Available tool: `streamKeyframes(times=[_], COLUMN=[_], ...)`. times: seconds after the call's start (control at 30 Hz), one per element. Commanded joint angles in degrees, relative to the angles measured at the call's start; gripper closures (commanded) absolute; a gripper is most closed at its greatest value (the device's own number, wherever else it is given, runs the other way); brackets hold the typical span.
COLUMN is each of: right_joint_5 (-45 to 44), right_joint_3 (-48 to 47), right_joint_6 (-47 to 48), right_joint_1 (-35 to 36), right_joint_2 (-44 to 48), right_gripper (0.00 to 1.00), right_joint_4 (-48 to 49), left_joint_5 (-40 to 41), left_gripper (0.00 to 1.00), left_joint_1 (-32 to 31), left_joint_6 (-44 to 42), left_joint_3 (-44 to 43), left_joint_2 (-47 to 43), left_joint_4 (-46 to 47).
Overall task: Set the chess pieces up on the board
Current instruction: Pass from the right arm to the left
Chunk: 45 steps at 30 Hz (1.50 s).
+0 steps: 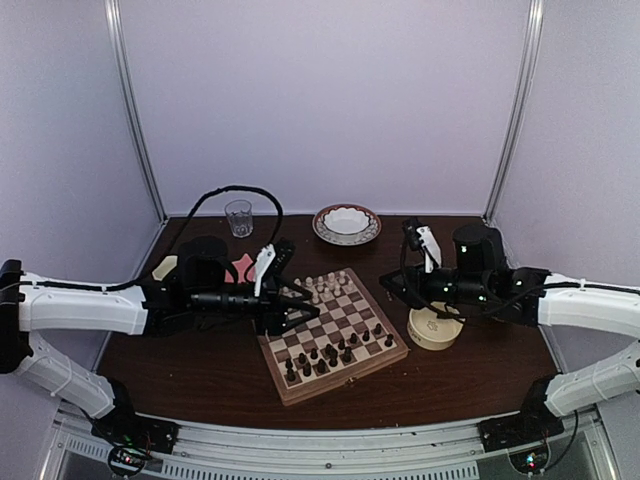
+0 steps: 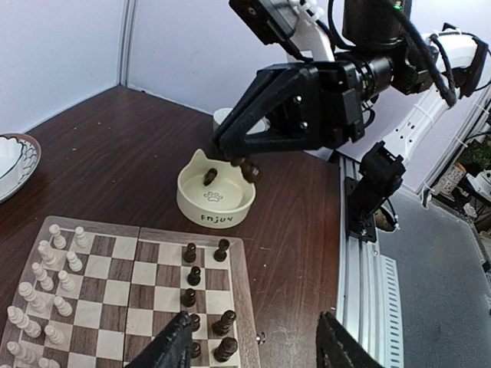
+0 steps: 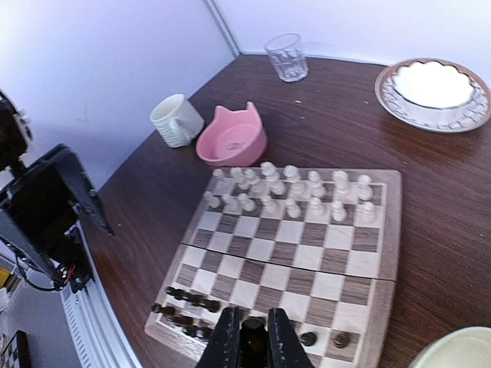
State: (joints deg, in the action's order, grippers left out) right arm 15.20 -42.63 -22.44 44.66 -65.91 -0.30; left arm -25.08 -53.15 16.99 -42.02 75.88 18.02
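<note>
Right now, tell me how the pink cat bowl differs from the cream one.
The pink bowl stands by the pale chessmen, the cream bowl by the dark chess pieces. The pink bowl looks empty; the cream bowl holds one dark piece. Both have cat ears.

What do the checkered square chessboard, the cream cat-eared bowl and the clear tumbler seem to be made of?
Checkered square chessboard: seemingly wood with a satin finish; light and dark brown squares and a plain border in warm wood tones. Cream cat-eared bowl: probably glazed ceramic, though plastic is possible; it has a smooth, thick wall and a printed paw. Clear tumbler: likely glass; it is transparent with bright reflections.
</note>
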Motion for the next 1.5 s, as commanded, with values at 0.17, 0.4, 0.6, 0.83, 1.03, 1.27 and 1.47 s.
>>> streamKeyframes(times=[0.17, 0.4, 0.6, 0.83, 1.03, 1.27, 1.47], right_joint_5=[-2.83, -2.86, -3.01, -3.16, -2.29, -1.4, -0.91], right_joint_3=[-7.12, -10.08, -9.37, -8.6, -8.65, -8.46, -7.98], right_joint_6=[-0.85, -0.36, -0.27, 0.07, -0.24, -0.58, -0.77], right_joint_1=[11.53, 15.52, 16.33, 16.65, 16.93, 17.29, 17.6], right_joint_2=[-7.96, -12.96, -13.03, -12.71, -13.74, -14.72, -15.57], right_gripper=[0.99, 0.99, 0.99, 0.99, 0.99, 0.99, 0.99], right_joint_4=[13.15, 18.17, 21.68, 22.97, 23.98, 25.46, 27.08], left_joint_5=[-7.3, -9.0, -8.79, -9.27, -10.09, -10.18, -9.81], left_gripper=[0.44, 0.5, 0.53, 0.55, 0.62, 0.67, 0.81], left_joint_1=[-0.12, -0.12, -0.09, -0.07, -0.03, -0.09, 0.01], left_joint_6=[4.93, 6.39, 7.04, 7.86, 7.97, 8.05, 7.91], left_joint_3=[0.41, 0.32, 0.0, -0.29, -0.01, 0.53, 0.8], left_joint_2=[2.52, 3.61, 4.31, 5.33, 5.4, 4.87, 4.36], left_joint_4=[13.08, 14.8, 14.59, 15.37, 16.69, 17.99, 18.11])
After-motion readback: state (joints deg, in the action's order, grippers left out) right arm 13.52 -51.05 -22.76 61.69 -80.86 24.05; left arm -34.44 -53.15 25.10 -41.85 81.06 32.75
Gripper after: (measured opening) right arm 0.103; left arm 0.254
